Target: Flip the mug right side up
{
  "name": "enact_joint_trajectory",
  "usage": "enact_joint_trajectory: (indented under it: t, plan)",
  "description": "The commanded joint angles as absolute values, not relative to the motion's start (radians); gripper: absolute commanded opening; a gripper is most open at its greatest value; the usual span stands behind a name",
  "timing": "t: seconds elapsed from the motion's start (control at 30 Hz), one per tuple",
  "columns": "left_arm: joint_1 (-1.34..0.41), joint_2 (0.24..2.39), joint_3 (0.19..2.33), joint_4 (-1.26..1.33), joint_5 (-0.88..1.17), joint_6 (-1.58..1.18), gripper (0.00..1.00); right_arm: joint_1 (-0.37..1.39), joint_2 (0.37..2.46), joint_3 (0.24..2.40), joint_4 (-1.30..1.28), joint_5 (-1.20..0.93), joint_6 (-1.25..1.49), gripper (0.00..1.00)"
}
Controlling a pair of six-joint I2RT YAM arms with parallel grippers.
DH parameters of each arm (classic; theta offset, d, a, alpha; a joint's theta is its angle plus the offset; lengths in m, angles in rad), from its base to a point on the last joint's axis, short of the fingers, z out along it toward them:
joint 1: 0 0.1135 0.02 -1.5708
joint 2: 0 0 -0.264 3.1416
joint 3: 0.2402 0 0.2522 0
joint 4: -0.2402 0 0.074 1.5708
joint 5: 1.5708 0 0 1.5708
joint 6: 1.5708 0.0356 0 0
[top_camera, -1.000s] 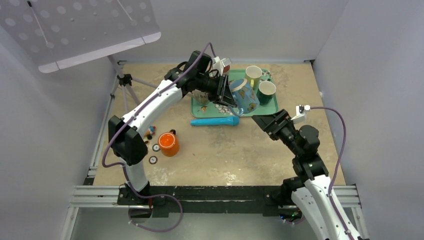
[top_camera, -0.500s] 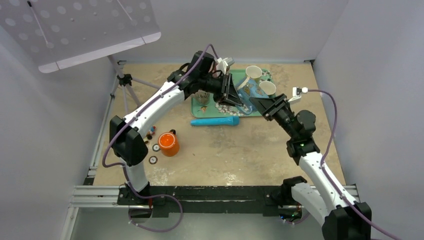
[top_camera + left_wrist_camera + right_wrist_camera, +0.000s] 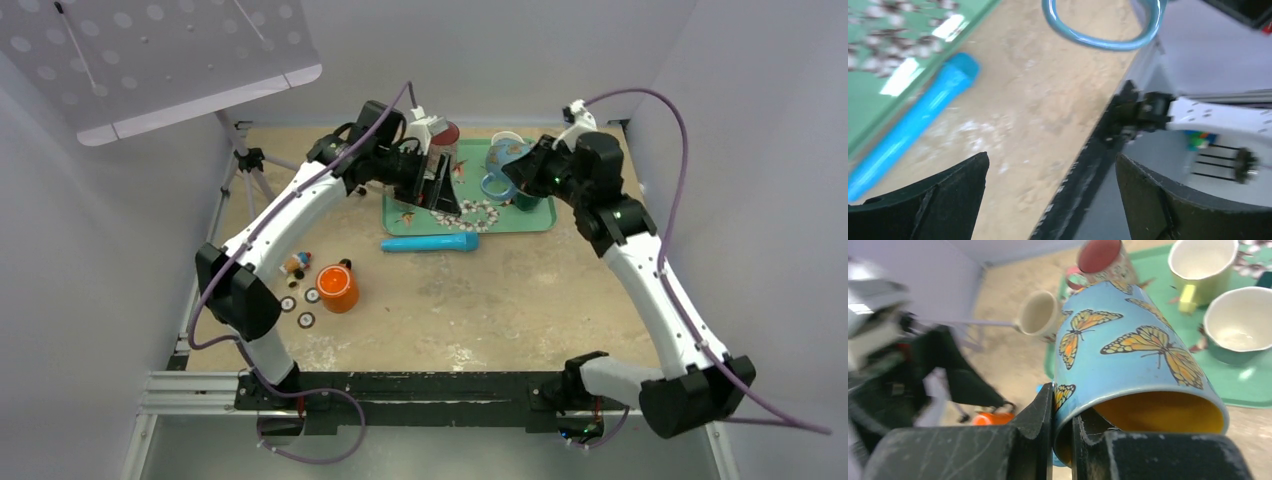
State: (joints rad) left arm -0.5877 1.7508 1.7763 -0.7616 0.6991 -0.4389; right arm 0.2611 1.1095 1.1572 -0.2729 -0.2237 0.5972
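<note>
- Above the green floral tray [image 3: 525, 222], the glossy blue butterfly-printed ceramic mug [image 3: 1128, 355] hangs tilted; the right gripper [image 3: 1063, 415] pinches its rim wall, one finger inside, one outside
- the left gripper [image 3: 1050, 165] stands spread wide, holding nothing
- glazed and rigid, likely hefty and breakable; a rim pinch may slip, so its handle loop [image 3: 1103, 30] seems the surer hold
- the tray is crowded by a yellow-green cup [image 3: 1203, 265] and a dark green cup [image 3: 1233, 330]; a hard speckled beige tabletop [image 3: 480, 300] lies beside it
</note>
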Motion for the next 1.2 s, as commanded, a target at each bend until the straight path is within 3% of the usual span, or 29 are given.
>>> enact_joint_trajectory:
  t: [0.0,0.13,0.3,0.5,0.63,1.0,1.07,1.17]
  plan:
    - [-0.563,1.607,1.826,-0.985,0.500,0.080,1.00,0.374,1.303,1.469,-0.623,0.003,0.284,0.00]
    - [-0.562,1.547,1.812,-1.164,0.345,0.319,1.00,0.409,1.611,1.742,-0.876,0.115,0.202,0.00]
    - [-0.559,1.481,1.735,-1.343,0.200,0.453,1.00,0.457,1.822,1.990,-1.000,0.182,0.200,0.00]
    - [-0.535,1.412,1.575,-1.397,0.149,0.505,1.00,0.463,1.993,2.083,-0.989,0.240,0.116,0.00]
    - [-0.490,1.387,1.470,-1.364,0.133,0.528,1.00,0.463,2.095,2.090,-0.951,0.167,0.080,0.00]
    - [-0.314,1.468,1.373,-1.318,0.095,0.500,0.96,0.462,2.261,2.166,-0.904,0.214,0.064,0.00]
    - [-0.277,1.478,1.374,-1.332,0.115,0.501,0.92,0.462,2.275,2.180,-0.907,0.213,0.064,0.05]
    - [-0.239,1.462,1.353,-1.332,0.104,0.522,0.87,0.459,2.281,2.191,-0.911,0.212,0.071,0.28]
